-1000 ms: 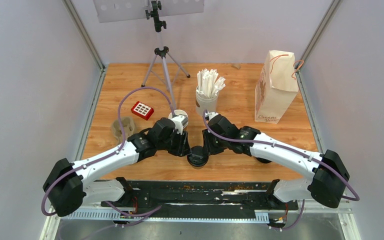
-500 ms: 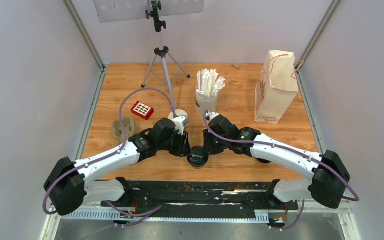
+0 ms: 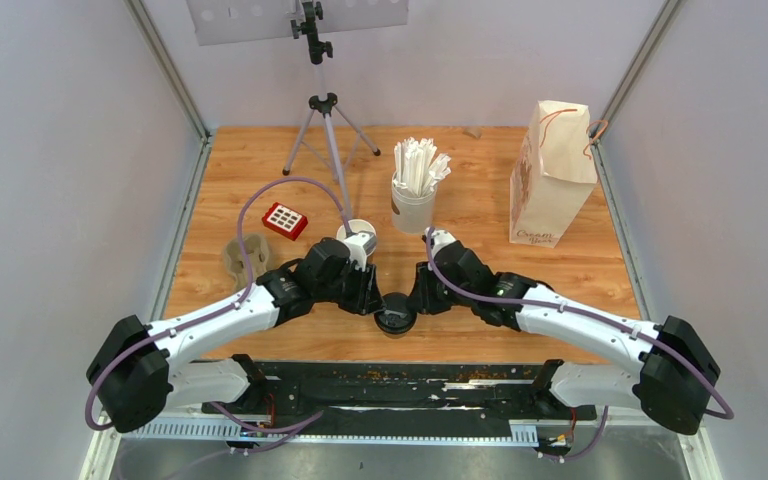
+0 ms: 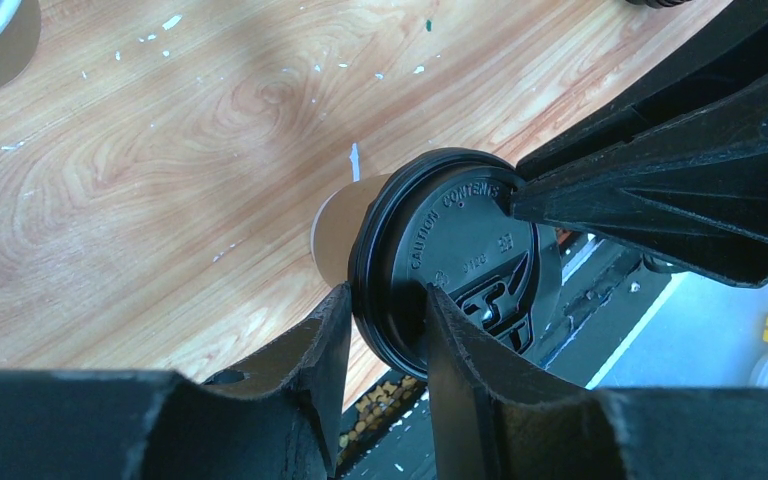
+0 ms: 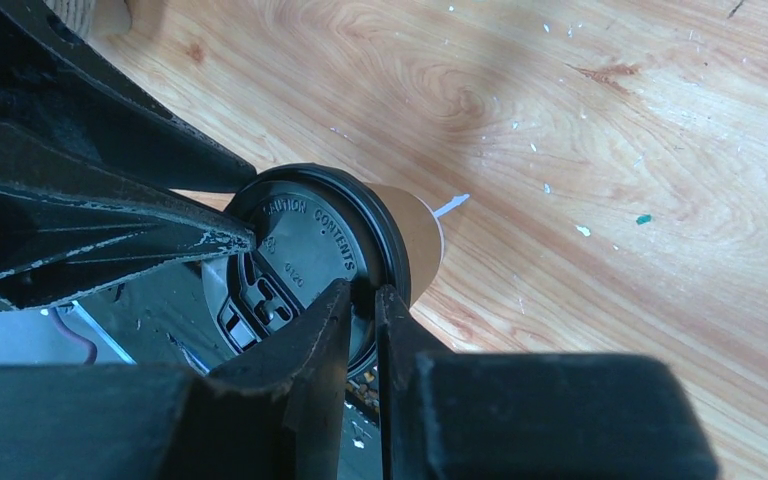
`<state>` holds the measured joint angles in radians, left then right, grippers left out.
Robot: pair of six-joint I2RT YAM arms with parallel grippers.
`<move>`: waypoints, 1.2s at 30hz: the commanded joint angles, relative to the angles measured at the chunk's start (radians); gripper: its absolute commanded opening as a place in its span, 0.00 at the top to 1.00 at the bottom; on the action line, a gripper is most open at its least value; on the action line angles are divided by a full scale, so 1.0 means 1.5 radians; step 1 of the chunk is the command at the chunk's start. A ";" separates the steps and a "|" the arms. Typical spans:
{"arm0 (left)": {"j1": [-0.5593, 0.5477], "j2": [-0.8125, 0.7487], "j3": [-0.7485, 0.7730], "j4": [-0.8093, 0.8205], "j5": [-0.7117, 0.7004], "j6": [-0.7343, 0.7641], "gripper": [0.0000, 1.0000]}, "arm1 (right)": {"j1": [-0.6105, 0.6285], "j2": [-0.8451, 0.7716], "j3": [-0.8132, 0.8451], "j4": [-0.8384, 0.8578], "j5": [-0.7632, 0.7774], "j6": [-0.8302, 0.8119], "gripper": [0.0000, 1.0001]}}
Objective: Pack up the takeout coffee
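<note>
The left gripper (image 4: 388, 300) is closed on the rim of the black lid (image 4: 455, 235), one finger under the edge and one on the top face. The right gripper (image 5: 363, 295) pinches the same rim from the opposite side, with only a thin gap between its fingers. In the last second both grippers stay at this place. What changes is the right arm: its wrist and elbow swing outward to its own side and a little toward the near edge, while the fingertips remain at the lid. The left arm hardly moves.

The coffee cup (image 3: 395, 318) stands upright on the table (image 3: 260, 160), near the front edge and between the two grippers, in the same spot as before. Its brown wall shows just under the lid in both wrist views.

I judge that the right arm is changing its angle on the rim, probably to press or check the lid, and not lifting yet, since the cup does not shift. So the packing itself is not begun. The paper bag (image 3: 550, 175) stands well apart, at the far right of the table, and the cup has not yet gone there.
</note>
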<state>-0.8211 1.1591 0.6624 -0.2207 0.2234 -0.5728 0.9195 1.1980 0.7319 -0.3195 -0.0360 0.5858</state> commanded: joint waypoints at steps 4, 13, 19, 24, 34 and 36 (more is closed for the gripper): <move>0.001 -0.014 -0.022 -0.046 -0.012 -0.015 0.60 | -0.006 0.029 0.023 -0.100 0.004 -0.022 0.81; 0.001 -0.033 -0.022 0.001 0.015 -0.081 0.57 | -0.003 -0.028 0.135 -0.182 -0.054 -0.012 0.74; 0.001 -0.027 -0.022 0.000 0.009 -0.079 0.57 | 0.018 -0.036 0.118 -0.107 -0.140 0.020 0.77; 0.002 -0.020 -0.021 -0.002 0.009 -0.077 0.60 | 0.034 0.004 0.111 -0.062 -0.166 0.039 0.79; 0.001 -0.009 -0.037 -0.016 -0.005 -0.069 0.62 | 0.036 0.055 0.050 -0.030 -0.136 0.037 0.83; 0.001 -0.010 -0.042 -0.015 -0.009 -0.067 0.62 | 0.036 0.051 0.046 -0.037 -0.127 0.038 0.83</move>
<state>-0.8211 1.1286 0.6289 -0.2146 0.2348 -0.6907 0.9684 1.2728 0.8219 -0.3794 -0.2672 0.6426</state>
